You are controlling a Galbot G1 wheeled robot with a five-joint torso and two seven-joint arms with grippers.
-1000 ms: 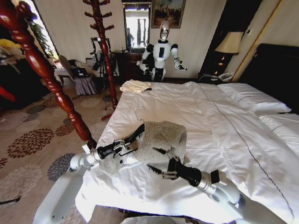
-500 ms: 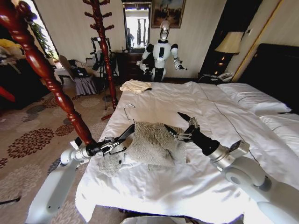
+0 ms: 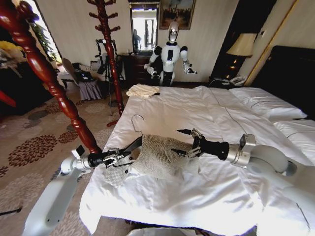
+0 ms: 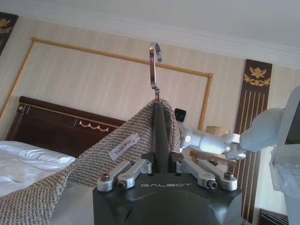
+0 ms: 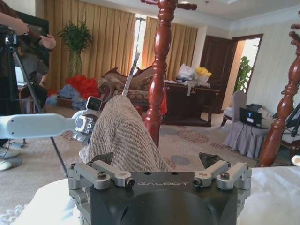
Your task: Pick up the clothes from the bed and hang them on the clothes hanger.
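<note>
Since the earlier frame, the right gripper (image 3: pixel 184 142) had swung further left, its fingers spread wide just beside the cardigan's right edge, gripping nothing. At the left, the left gripper (image 3: pixel 119 155) was clamped on the black clothes hanger (image 3: pixel 134 144), whose silver hook (image 3: pixel 136 121) rose above the knit. The grey-beige cardigan (image 3: pixel 158 155) was draped over that hanger, its lower part resting on the white duvet of the bed (image 3: pixel 231 162) near the left edge. From the left wrist, the hanger (image 4: pixel 160 136) stood between closed fingers, cardigan (image 4: pixel 96 159) hanging around it.
</note>
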